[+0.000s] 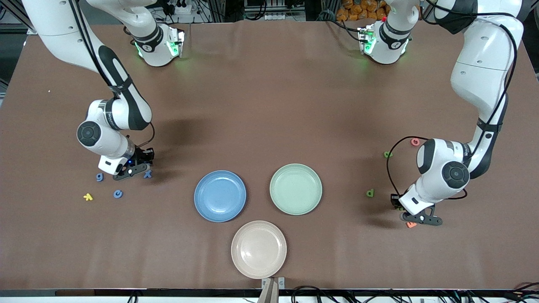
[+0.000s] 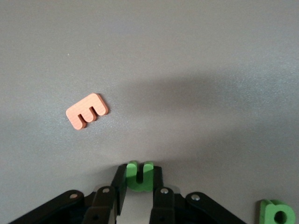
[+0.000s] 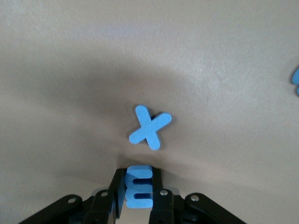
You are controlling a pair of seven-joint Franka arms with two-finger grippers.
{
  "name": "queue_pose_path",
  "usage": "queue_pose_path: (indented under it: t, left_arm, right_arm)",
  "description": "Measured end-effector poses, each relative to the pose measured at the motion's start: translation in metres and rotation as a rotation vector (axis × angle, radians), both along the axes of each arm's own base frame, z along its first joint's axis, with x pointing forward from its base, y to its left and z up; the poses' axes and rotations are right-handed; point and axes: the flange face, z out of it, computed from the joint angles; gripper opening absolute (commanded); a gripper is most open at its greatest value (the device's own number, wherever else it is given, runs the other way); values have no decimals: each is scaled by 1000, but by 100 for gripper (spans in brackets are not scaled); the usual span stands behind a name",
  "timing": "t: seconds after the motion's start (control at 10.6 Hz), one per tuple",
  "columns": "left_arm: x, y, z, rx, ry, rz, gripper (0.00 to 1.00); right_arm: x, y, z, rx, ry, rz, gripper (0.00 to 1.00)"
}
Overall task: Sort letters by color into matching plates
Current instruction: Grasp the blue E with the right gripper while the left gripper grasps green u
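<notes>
My left gripper [image 2: 139, 186] is down at the table toward the left arm's end, well away from the green plate [image 1: 296, 189], and its fingers are clamped on a green letter [image 2: 139, 175] that shows a forked top between the pads. An orange letter E [image 2: 87, 110] lies flat on the table just ahead of that gripper, apart from it. Another green letter [image 2: 276, 213] sits off to the side of the fingers (only part of it shows at the edge of the left wrist view). In the front view two more green letters [image 1: 370, 193] [image 1: 388, 154] lie between the green plate and my left arm, and a pink letter [image 1: 415, 142] lies farther from the front camera than both.

My right gripper [image 3: 139, 189] is down toward the right arm's end, well away from the blue plate [image 1: 220, 195], and it is closed on a blue letter E [image 3: 139, 191]. A blue letter X [image 3: 149, 127] lies flat just beside its fingertips. Two more blue letters [image 1: 99, 177] [image 1: 118, 193] and a yellow letter [image 1: 88, 196] lie near it, all farther from the blue plate than the X. The beige plate [image 1: 258, 249] sits nearer the front camera than the blue plate.
</notes>
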Motion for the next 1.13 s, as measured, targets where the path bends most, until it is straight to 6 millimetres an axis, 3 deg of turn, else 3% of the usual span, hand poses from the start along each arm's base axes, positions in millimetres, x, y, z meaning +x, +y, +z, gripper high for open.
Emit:
queue_pose_path:
  t: [0.28,0.66,1.13]
  left_arm:
    - [0,0,0,0,0,1,0]
    - [1,5,0,0,-1,7,0]
    - [1,4,0,0,-1,7,0]
  right_arm:
    - [16,3,12,2,29,5,22]
    - [49,5,51,5,64,5,22]
    - [89,9,118,4,70,15,22]
